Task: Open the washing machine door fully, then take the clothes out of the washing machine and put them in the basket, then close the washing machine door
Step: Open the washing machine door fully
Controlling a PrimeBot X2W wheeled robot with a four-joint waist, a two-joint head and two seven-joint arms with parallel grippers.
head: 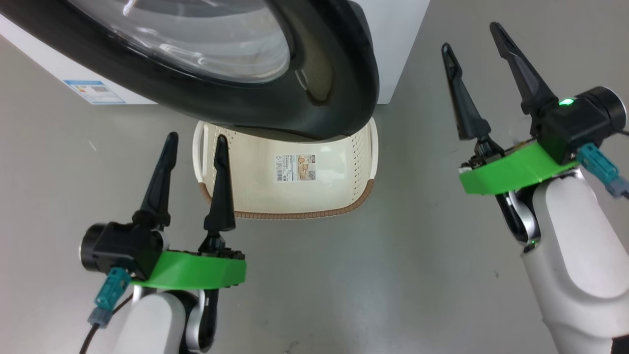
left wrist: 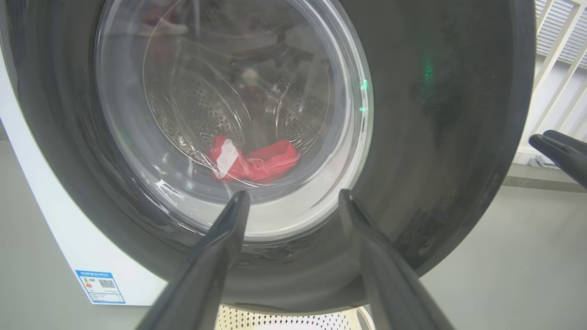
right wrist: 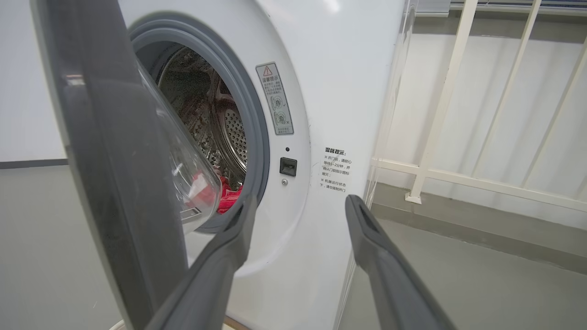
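The washing machine door (head: 275,93), black-rimmed with a bulging glass window, stands partly ajar over the basket (head: 295,196). The white washing machine (right wrist: 330,114) shows its grey-ringed opening and steel drum. Red and white clothes (left wrist: 252,160) lie low in the drum, seen through the door glass, and again as clothes (right wrist: 227,195) past the door edge (right wrist: 114,160). My left gripper (head: 195,141) is open before the door, above the basket's left rim, holding nothing. My right gripper (head: 471,39) is open and empty, to the right of the door.
The cream basket sits on the grey floor under the door, with a sticker (head: 296,167) inside. A blue label (head: 96,92) marks the machine's lower front. A white railing (right wrist: 458,114) stands to the machine's right. Bare floor (head: 393,270) lies between my arms.
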